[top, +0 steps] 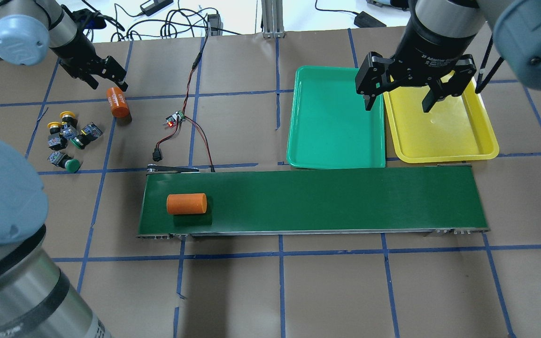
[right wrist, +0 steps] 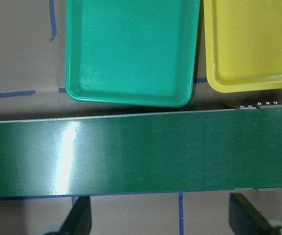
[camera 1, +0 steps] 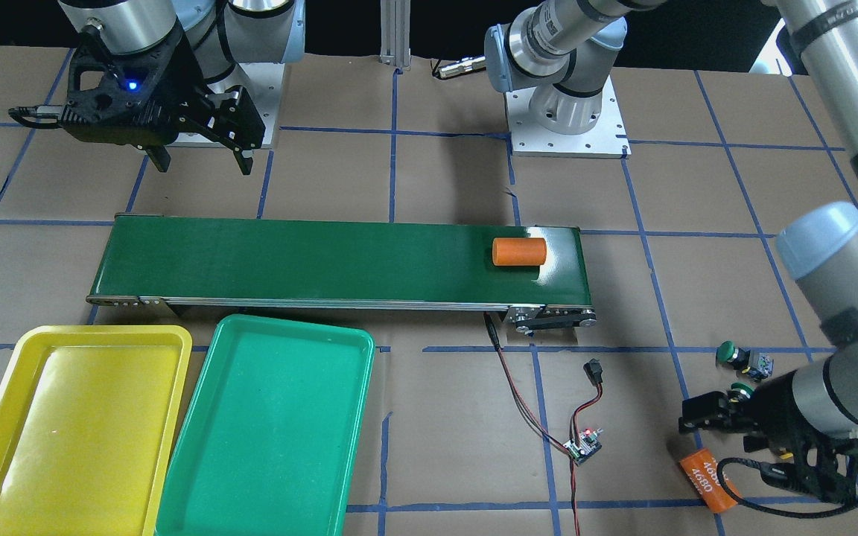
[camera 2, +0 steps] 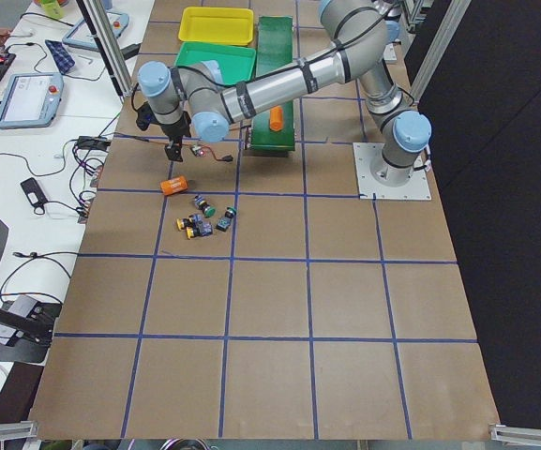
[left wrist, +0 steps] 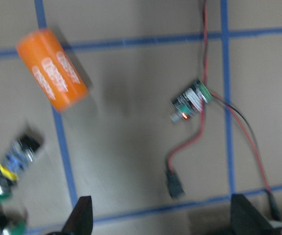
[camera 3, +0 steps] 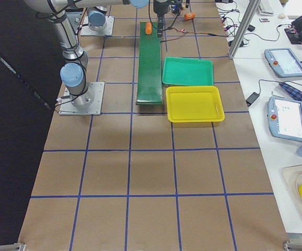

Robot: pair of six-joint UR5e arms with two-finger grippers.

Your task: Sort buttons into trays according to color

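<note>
Hovering left gripper (top: 108,85) wide, empty, beside printed orange cylinder (top: 119,102), buttons (top: 69,136) near, right gripper (top: 397,107) wide above conveyor (top: 322,197)

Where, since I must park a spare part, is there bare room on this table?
The green tray and yellow tray hold nothing. The belt is bare beyond its orange cylinder. Paper between the circuit board and green tray is free. Crowded: the buttons beside the printed cylinder.

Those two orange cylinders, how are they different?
The plain cylinder lies on the green conveyor belt, along its length, unmarked. The printed cylinder lies on the brown table, bearing white lettering. Both are orange and lie on their sides.
</note>
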